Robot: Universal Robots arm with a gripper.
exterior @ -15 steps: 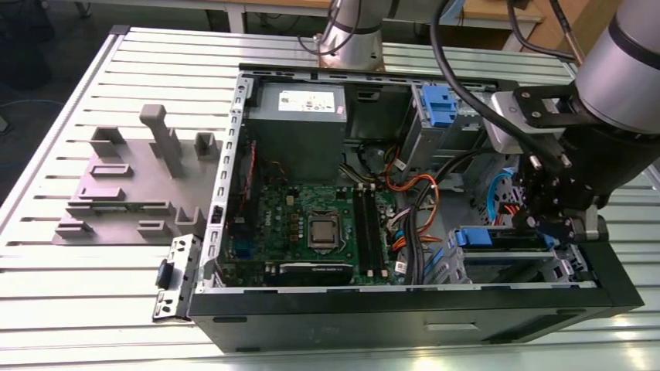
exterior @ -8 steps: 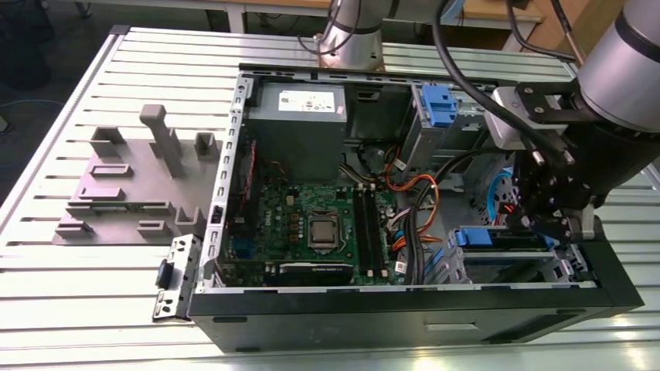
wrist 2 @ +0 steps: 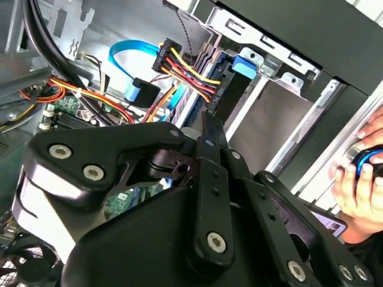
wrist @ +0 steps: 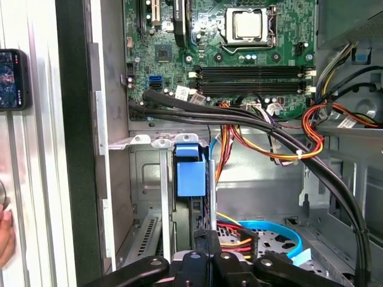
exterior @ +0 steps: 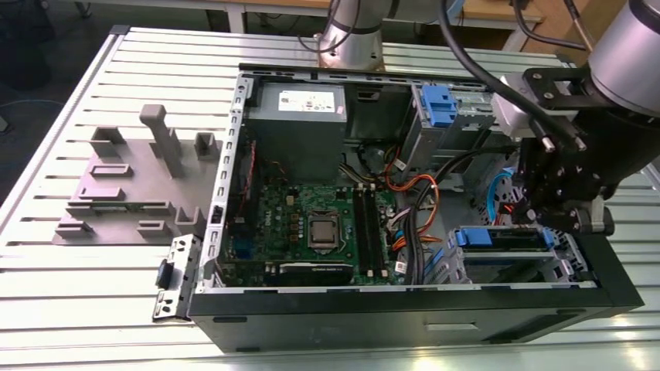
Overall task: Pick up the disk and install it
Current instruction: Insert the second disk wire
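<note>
Disk seated edge-on in the case's drive bay, gripper just above it.

Open computer case (exterior: 413,297); gripper (exterior: 552,220) over the bay (its jaws are shut); disk (exterior: 502,238) likely rigid, dense, shock-sensitive; best held by the blue carrier's edges.

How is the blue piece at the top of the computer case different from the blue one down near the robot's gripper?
In the exterior view, the upper blue piece stands tall and narrow in a bay by the grey power supply. The lower blue piece lies long and flat across a bay, right under the gripper. The upper one sits far from the gripper; the lower one is close to it. Both are blue plastic, mounted in metal bays of the case.
</note>
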